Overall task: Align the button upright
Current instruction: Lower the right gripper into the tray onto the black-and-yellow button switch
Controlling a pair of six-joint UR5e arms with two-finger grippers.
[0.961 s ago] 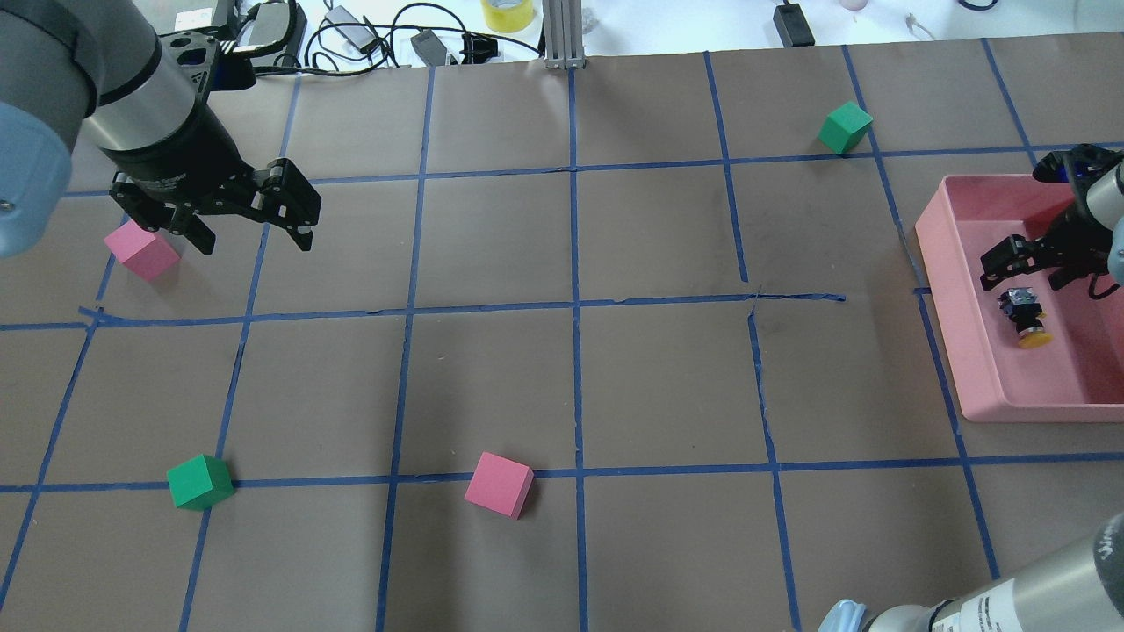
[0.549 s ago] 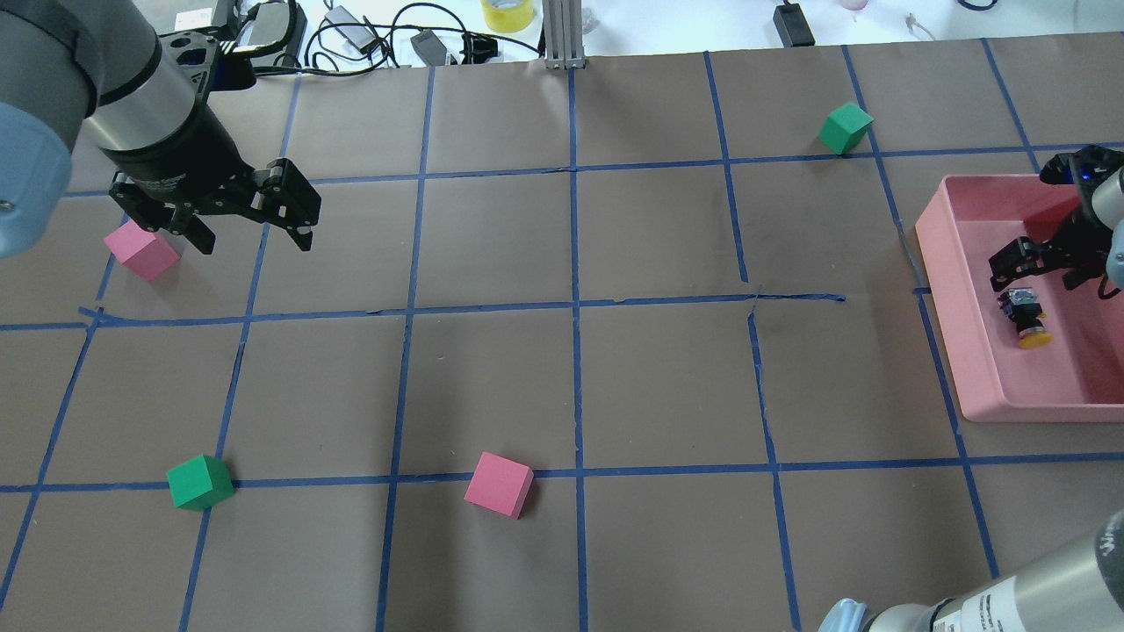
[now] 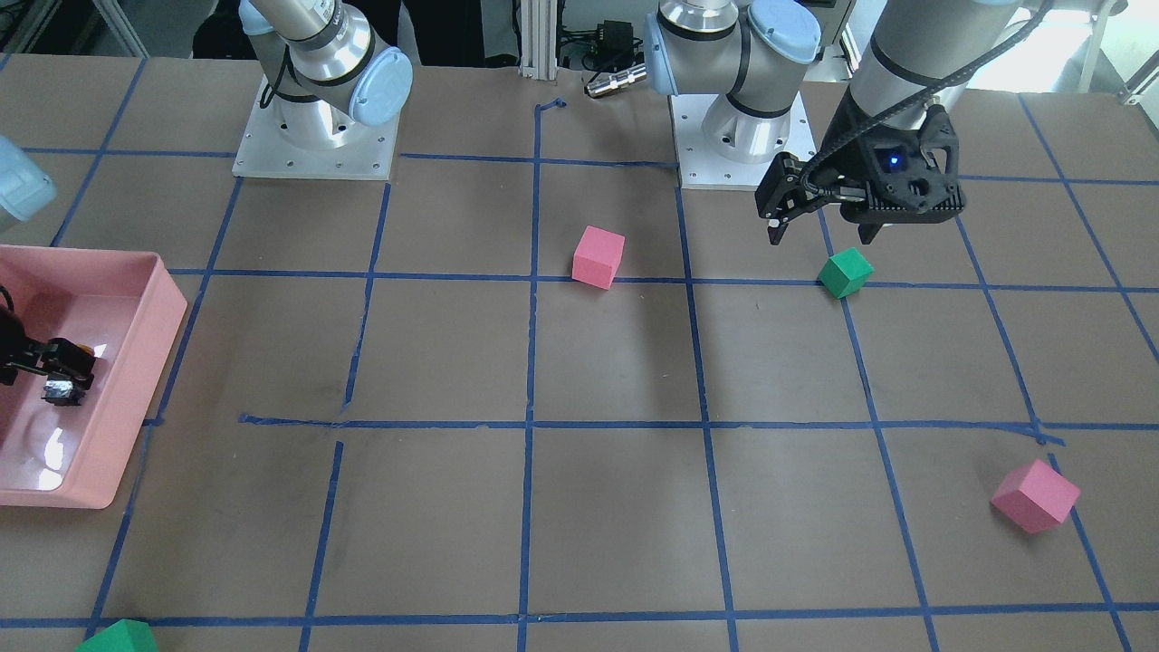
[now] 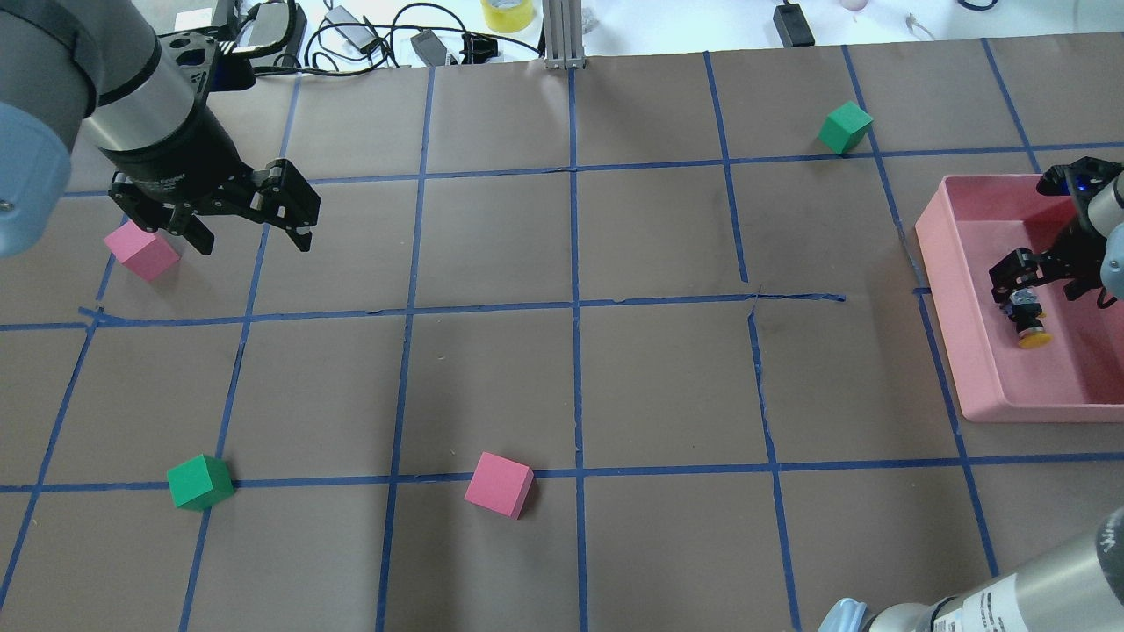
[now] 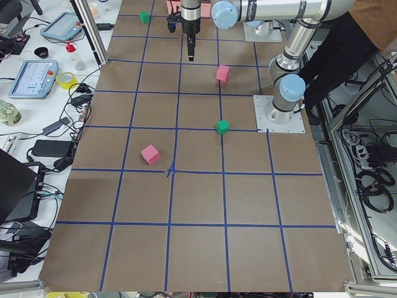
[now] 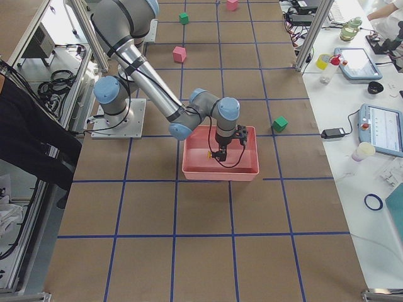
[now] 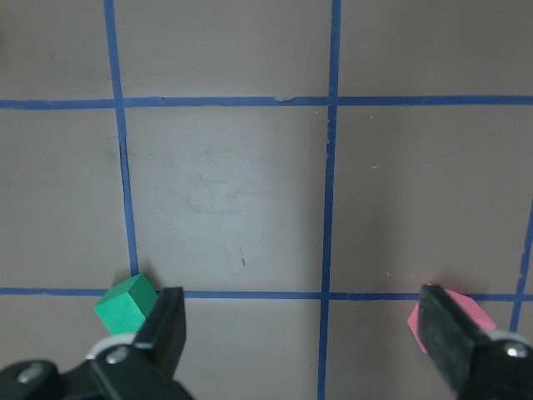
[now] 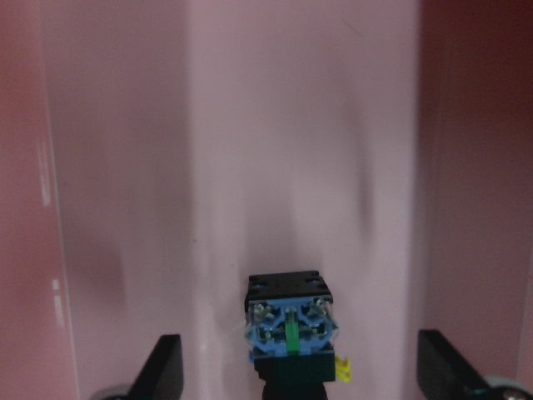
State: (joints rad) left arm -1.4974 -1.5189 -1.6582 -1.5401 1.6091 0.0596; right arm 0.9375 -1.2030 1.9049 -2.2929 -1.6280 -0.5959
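Over the last second the right gripper (image 8: pixel 304 371) has sunk lower into the pink tray (image 4: pixel 953 298) and edged toward the button (image 4: pixel 1027 320), while the left gripper (image 7: pixel 304 329) has not shifted from its hover at about 10 o'clock of the table in the overhead view. The button lies on its side on the tray floor, at 3 o'clock of the table. Its terminal base points toward 11 o'clock and its yellow cap toward 5 o'clock. The right wrist view looks straight at the terminal end. The right claw is spread wide, one finger on each side of the button and neither touching it. The left claw is also spread and holds nothing, with a green cube (image 7: pixel 125 304) beside one finger and a pink cube (image 7: pixel 476 315) beside the other. By my reading the task has hardly begun: only the approach is made. The button is not yet gripped, and the pinch, the lift, the turn to cap-up and the setting down on the base are all left to do.
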